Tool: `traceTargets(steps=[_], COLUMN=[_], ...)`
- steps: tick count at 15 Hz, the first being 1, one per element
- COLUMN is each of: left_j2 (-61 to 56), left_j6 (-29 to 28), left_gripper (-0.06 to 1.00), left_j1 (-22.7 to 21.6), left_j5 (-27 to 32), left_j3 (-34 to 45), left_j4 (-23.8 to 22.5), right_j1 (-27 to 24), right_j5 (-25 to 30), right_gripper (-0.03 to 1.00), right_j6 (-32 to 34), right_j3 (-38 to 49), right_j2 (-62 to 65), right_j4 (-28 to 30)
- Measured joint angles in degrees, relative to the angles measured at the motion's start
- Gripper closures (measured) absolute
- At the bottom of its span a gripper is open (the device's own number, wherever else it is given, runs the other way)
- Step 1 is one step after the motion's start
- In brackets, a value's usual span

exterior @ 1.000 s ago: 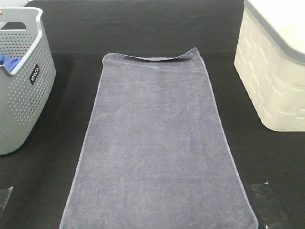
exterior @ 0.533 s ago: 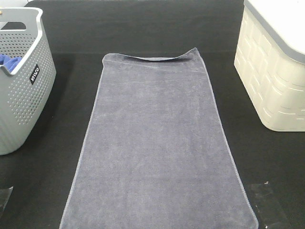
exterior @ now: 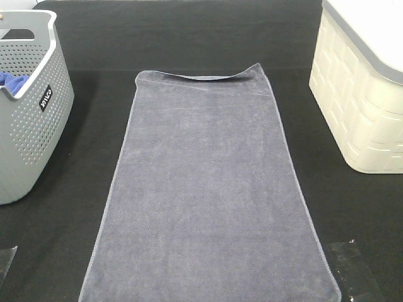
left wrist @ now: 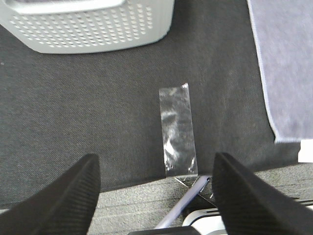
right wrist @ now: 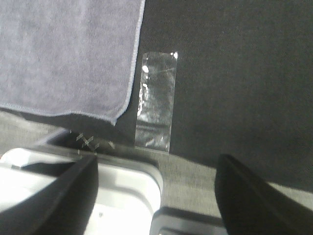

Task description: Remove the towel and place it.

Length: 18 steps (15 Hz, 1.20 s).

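Grey-lavender terry towel [exterior: 208, 189], large and rectangular with stitched hem: spread flat and lengthwise on black fabric table cover [exterior: 189, 38], far hem slightly rucked, near end running off the exterior view. Out of the basket already, by the look of it; placing judged essentially done, with at most a smoothing of that far hem left.

Left gripper [left wrist: 154, 193]: fingers spread wide, nothing between them, held above the near table edge. Towel's near corner [left wrist: 286, 73] off to its inner side, well apart. Strip of clear tape [left wrist: 178, 129] just ahead of the fingers. Grey perforated plastic basket [left wrist: 93, 24] farther ahead, on the outer side.

Right gripper [right wrist: 156, 191]: likewise wide and empty (mirror of the left). Towel's other near corner [right wrist: 63, 54] ahead toward its inner side, not touched. Second strip of clear tape [right wrist: 156, 100] just beside that corner.

Bright blue cloth [exterior: 12, 80]: lying inside the grey basket, no part of this task.

Cream plastic bin with grey rim [exterior: 362, 94]: beyond the right gripper, on its outer side, apart from the towel.
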<state>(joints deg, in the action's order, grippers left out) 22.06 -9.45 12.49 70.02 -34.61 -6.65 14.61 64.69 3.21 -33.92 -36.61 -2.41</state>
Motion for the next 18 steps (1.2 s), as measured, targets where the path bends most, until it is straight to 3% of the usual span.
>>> traceTargets(steps=[3,4,8,18], left_j2=[-4.41,-4.41,-5.39,-5.39], left_j6=[6.93,6.93,19.14,20.86], left_gripper=[0.31,0.31,0.31,0.31], left_j1=[0.00,0.00,0.00,0.00], left_j5=[-1.32,-1.32,-8.25,-9.00], left_j3=[2.41,2.41,4.64,4.87], left_j4=[3.67,3.67,12.78,13.81], right_j1=[0.00,0.00,0.00,0.00], right_j5=[-2.23,-2.23,-3.32,-3.32], right_gripper=[0.32,0.32,0.32,0.32], right_j6=[-0.11,-0.11,-1.09,-1.38], right_j3=[4.41,4.41,4.87,5.04], right_j2=[8.71,8.71,18.85,21.26], right_j4=[0.80,0.80,4.93,5.33])
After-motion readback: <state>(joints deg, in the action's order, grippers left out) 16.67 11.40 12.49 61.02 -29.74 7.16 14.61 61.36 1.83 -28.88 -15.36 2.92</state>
